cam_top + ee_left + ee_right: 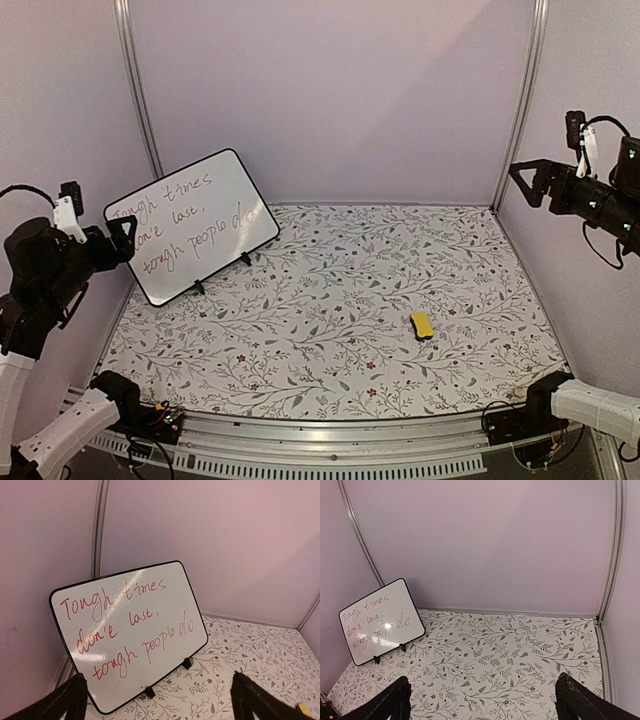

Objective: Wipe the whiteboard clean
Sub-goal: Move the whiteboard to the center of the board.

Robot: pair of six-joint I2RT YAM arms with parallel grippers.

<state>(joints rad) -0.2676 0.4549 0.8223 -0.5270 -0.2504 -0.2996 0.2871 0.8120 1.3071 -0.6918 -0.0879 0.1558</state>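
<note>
Pale lilac walls with slim metal uprights close in a table (pixel 330 300) covered in a white cloth printed with grey sprigs and small red flowers. The whiteboard (pixel 192 225) stands at the upper left of the top view, propped on its small black feet and leaning back toward the left wall near the back corner. Its whole face carries red handwriting that reads roughly "Tough times don't last, tough people do", and the left wrist view shows every line crisp, with no wiped patch or smear. A small yellow block (pixel 422 325), probably the eraser, lies flat on the cloth right of centre, well apart from the board and touched by neither arm. The left tool (pixel 122 238) hangs at the left edge of the frame, just beside the board's upper left corner. Its fingers (pixel 70 700) are spread wide with nothing between them. The right tool (pixel 528 182) is raised at the far right of the frame, well apart from both board and block, and is likewise spread and empty in its own wrist view. By the look of it the task has not begun: nothing is picked up and nothing is erased. Fetching the block and wiping all three lines remain to be done.
</note>
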